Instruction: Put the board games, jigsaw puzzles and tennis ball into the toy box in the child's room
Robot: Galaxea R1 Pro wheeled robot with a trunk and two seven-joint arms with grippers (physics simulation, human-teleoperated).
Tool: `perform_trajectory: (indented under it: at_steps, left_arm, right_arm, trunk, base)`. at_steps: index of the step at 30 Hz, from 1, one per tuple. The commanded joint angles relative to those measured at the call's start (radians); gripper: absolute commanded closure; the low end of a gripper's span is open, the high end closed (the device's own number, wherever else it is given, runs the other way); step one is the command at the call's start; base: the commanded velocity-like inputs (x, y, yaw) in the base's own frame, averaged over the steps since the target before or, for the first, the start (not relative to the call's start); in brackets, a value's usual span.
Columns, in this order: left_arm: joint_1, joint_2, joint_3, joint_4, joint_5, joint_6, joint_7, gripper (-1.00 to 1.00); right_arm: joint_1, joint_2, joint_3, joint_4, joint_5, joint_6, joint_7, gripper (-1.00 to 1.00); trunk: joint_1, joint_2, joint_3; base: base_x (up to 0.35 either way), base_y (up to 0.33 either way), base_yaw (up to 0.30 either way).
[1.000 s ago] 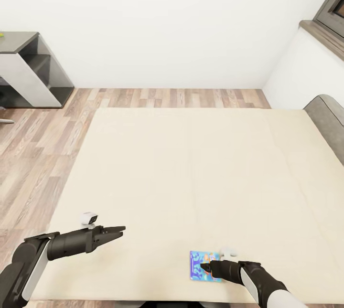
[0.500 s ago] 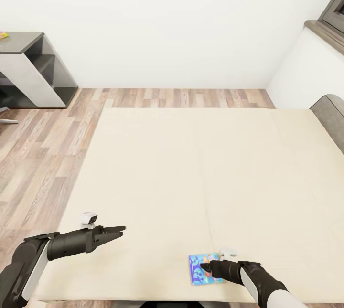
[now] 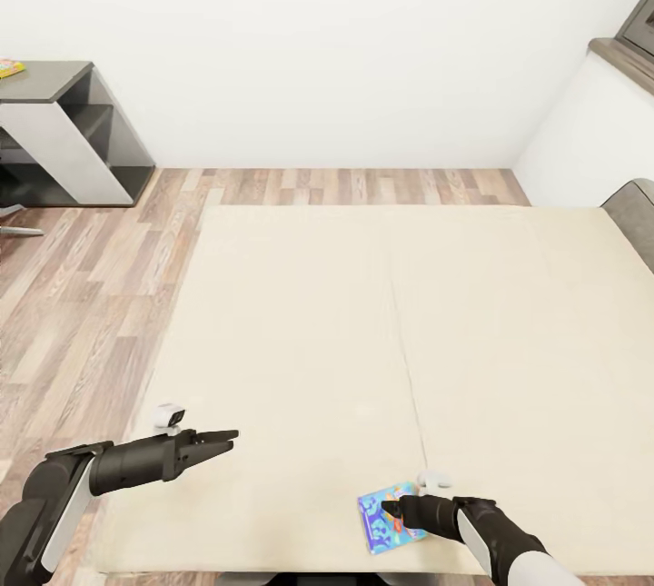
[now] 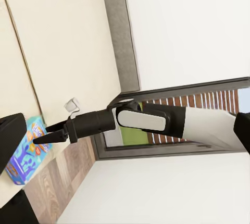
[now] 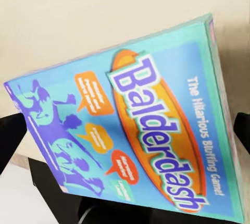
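Note:
The blue board game (image 3: pixel 386 522) with cartoon figures, titled "Balderdash" (image 5: pixel 140 140), is at the near edge of the beige bed (image 3: pixel 363 322). My right gripper (image 3: pixel 392 510) is open above it, one finger at each side of the box in the right wrist view. The left wrist view has the same box (image 4: pixel 23 153) lying near the mattress edge below my right gripper (image 4: pixel 44 136). My left gripper (image 3: pixel 225 438) hovers open over the bed's near left part, holding nothing. The table's dark grey wing (image 3: pixel 45 82) is at the far left.
A small flat yellow-pink thing (image 3: pixel 9 68) lies on the wing at the picture's edge. Wood floor (image 3: pixel 82 295) runs left of and behind the bed. The grey headboard (image 3: pixel 634 218) and a white wall ledge (image 3: pixel 618 54) are at the right.
The whole view has swung, so the bed and room slid to the right in the picture. Both grippers keep their places in view. The blue box now looks slightly more tilted.

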Motion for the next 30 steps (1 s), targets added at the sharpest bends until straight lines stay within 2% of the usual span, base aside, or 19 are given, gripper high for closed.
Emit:
perform_trajectory:
  at_steps: [1,21,30]
  left_arm:
    - [0.000,0.000,0.000,0.000,0.001,0.011,-0.003,-1.00]
    - [0.000,0.000,0.002,0.000,0.001,0.010,-0.003,-1.00]
    - [0.000,0.000,0.004,0.000,0.001,0.009,-0.004,-1.00]
  right_arm:
    - [0.000,0.001,-0.008,-0.002,0.004,0.008,0.006,-1.00]
    - [0.000,0.001,-0.008,-0.002,0.004,0.008,0.006,-1.00]
    - [0.000,0.001,-0.009,-0.002,0.003,0.016,0.006,-1.00]
  trunk:
    - [0.000,-0.001,-0.001]
    - [0.000,-0.001,-0.001]
    - [0.000,-0.001,-0.001]
  base:
    - [0.000,0.169,0.000]
    - [0.000,0.167,0.000]
    - [0.000,0.028,0.000]
